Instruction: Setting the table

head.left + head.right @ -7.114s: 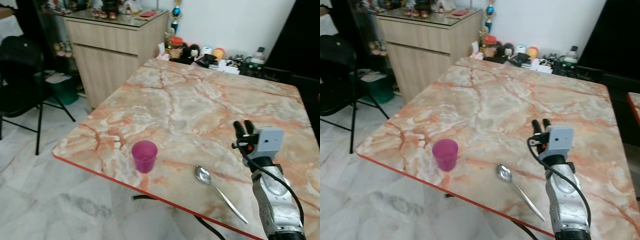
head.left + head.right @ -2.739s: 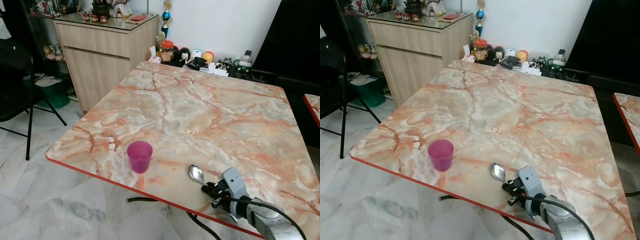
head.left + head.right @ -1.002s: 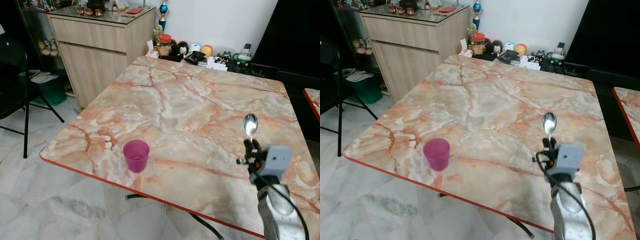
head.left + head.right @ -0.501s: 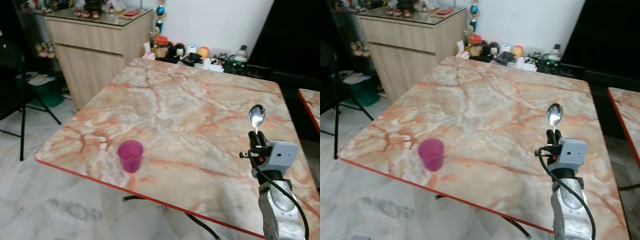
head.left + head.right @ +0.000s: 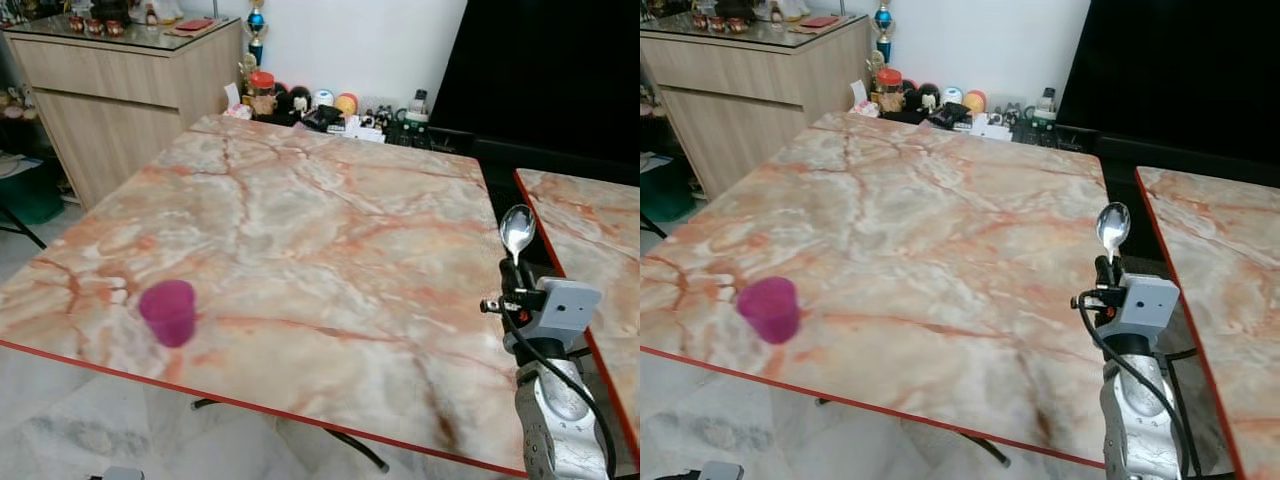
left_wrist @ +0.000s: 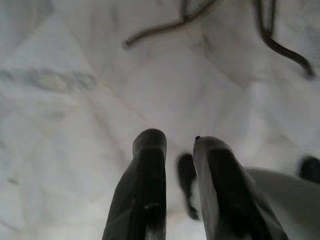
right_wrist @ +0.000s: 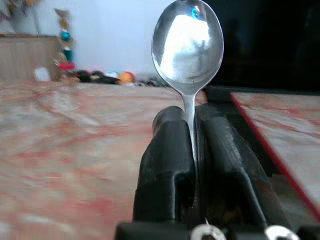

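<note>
Right gripper [image 5: 516,272] pinches silver metal spoon [image 5: 516,232] upright, bowl up, beside marble bench [image 5: 330,230] right edge; pink plastic cup [image 5: 168,312] far left.

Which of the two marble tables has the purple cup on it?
The large table ahead on the robot's left; the purple cup stands near its front edge. The other table lies right.
</note>
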`<state>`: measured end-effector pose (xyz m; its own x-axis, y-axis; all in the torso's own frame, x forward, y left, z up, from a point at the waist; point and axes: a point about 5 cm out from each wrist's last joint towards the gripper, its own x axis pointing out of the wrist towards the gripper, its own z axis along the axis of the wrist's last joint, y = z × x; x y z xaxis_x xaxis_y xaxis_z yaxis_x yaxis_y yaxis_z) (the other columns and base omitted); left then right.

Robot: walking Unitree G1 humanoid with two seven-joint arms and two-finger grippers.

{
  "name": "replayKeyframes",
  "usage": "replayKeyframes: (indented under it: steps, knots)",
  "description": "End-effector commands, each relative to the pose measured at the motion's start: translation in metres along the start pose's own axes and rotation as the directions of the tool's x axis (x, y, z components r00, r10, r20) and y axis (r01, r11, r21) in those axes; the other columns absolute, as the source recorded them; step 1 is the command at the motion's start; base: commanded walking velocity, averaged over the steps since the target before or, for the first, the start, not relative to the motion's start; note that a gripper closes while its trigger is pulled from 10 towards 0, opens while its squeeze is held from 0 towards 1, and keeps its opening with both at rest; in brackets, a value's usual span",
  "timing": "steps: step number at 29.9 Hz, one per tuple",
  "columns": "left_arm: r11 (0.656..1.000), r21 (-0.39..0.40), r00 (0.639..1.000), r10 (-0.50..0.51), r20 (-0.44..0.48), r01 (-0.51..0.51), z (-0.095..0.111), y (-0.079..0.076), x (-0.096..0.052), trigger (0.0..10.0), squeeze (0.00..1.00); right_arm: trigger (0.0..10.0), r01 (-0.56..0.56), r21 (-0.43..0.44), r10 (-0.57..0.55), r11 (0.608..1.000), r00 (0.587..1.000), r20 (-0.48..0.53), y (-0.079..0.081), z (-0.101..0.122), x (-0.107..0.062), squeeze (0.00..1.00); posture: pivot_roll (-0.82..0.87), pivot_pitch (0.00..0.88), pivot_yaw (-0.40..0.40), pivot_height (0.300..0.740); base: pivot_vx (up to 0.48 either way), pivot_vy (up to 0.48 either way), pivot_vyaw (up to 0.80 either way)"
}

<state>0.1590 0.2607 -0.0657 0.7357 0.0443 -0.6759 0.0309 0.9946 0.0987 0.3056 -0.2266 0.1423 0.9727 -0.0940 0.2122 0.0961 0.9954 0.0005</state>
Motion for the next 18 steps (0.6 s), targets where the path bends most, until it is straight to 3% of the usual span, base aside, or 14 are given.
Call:
replayKeyframes:
  steps: [1,7,14,18]
  knots:
    - [1.0,0.009,0.999,-0.003,-0.035,0.003,-0.0076,0.0007,-0.003,10.0,0.0,10.0,0.008,-0.004,-0.008,1.0,0.999,0.033,-0.0022,0.0074,0.003,0.0,0.08,0.066,-0.047,0.74,0.0,-0.48,0.0]
    - [1.0,0.007,0.999,0.002,-0.033,-0.002,-0.0069,0.001,-0.0026,10.0,0.0,10.0,0.015,0.007,-0.015,1.0,0.999,0.031,-0.0024,0.0087,0.0054,0.0,0.08,0.068,-0.047,0.74,0.0,-0.48,0.0]
    - [1.0,0.004,1.0,0.004,-0.031,-0.004,-0.0066,0.0008,-0.0024,10.0,0.0,10.0,0.013,0.013,-0.014,1.0,0.999,0.047,-0.002,0.0113,0.006,0.0,0.08,0.068,-0.046,0.74,0.0,-0.48,-0.73]
    - [1.0,0.005,0.999,0.001,-0.032,0.0,-0.0066,0.0,-0.0021,10.0,0.0,10.0,0.014,0.008,-0.014,1.0,0.998,0.062,-0.0021,0.0145,0.0068,0.0,0.07,0.068,-0.046,0.74,0.0,-0.48,0.0]
